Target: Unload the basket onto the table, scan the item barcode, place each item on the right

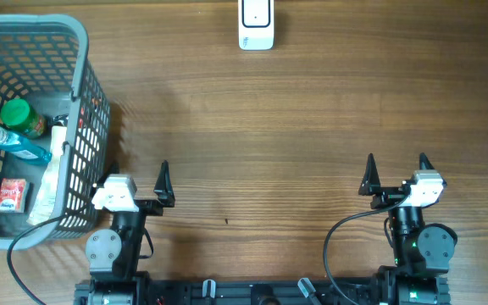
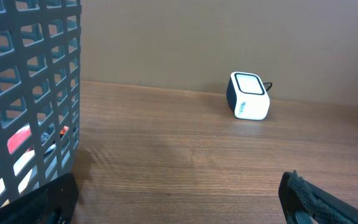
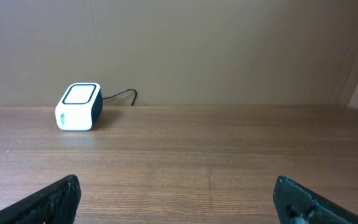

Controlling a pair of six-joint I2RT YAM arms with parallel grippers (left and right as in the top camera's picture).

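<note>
Grey basket: green bottle, blue bottle, red box | left gripper, right gripper released

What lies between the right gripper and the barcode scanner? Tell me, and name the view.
Nothing: only bare wooden table runs from the open right gripper to the scanner. The right wrist view shows it, the overhead too.

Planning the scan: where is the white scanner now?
Overhead, the white box-shaped scanner sits at the table's far edge, near centre, right of the grey mesh basket.

basket left, scanner far, middle seemingly open
</note>
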